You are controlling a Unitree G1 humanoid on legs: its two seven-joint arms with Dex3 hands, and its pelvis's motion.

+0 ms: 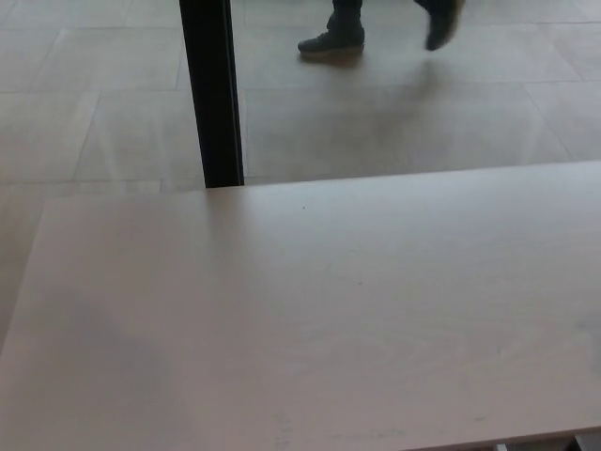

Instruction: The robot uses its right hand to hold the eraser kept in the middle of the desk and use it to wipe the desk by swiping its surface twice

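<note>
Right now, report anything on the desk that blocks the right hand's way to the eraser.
Nothing visible blocks it, but neither end of the path shows. The desk surface in view carries no eraser, and neither robot hand is in the picture. Beyond the desk stand only a black post and a person's feet on the floor.

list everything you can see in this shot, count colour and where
desk: one, pale wood-grain top, fills the lower part of the view; no eraser shows on it
post: one, black, upright, behind the desk's far edge at upper left
floor: large grey tiles, beyond the desk
person's feet: two, in dark shoes, on the floor at the top, one lifted off the tiles
robot's hands: neither is in view
</note>
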